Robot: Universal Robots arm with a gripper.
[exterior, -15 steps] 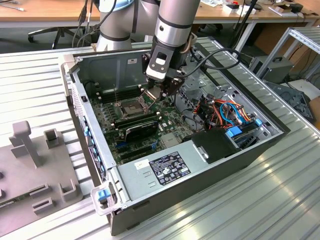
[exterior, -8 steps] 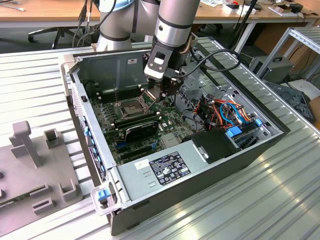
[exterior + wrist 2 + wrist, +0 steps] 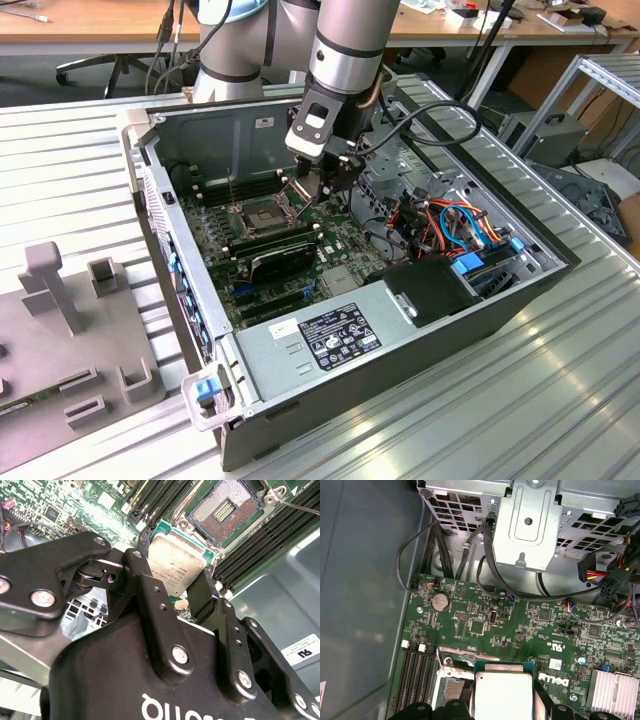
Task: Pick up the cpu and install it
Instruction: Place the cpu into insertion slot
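1. Table: a ribbed silver aluminium table (image 3: 560, 400) carries the whole setup.
2. Case: a dark open-sided metal computer case (image 3: 430, 350) lies on the table with its interior facing up.
3. Arm: a grey-and-silver robot arm (image 3: 350, 40) reaches down into the case from above.
4. Fixture: a pale grey fixture plate with upright blocks (image 3: 70, 330) sits on the table at the exterior view's left, apart from the case.
5. Board: a green motherboard (image 3: 485, 625) covers the case floor.
6. Supply: a silver box-shaped power supply with a dark label (image 3: 320, 340) lies along the near case wall in the exterior view.
7. Cage: a perforated bare-metal drive cage (image 3: 530, 525) stands past the board's edge, and black cables run beside it.
8. Gripper: the black two-finger gripper (image 3: 172, 575) is clamped on the cpu, with one finger on each of two opposite edges. It hangs over the board, just to the exterior view's right of the socket.
9. Socket: the dark square socket with a shiny metal frame (image 3: 227, 507) has its contact field exposed. Long black memory slots (image 3: 260, 535) run alongside it.
10. Chip: the small flat square cpu with a dull silver-grey metal top (image 3: 502, 695) is held clear above the board. It is near the socket but not seated in it.
11. Cell: a round silver coin cell (image 3: 439, 601) sits on the board near the cage side.
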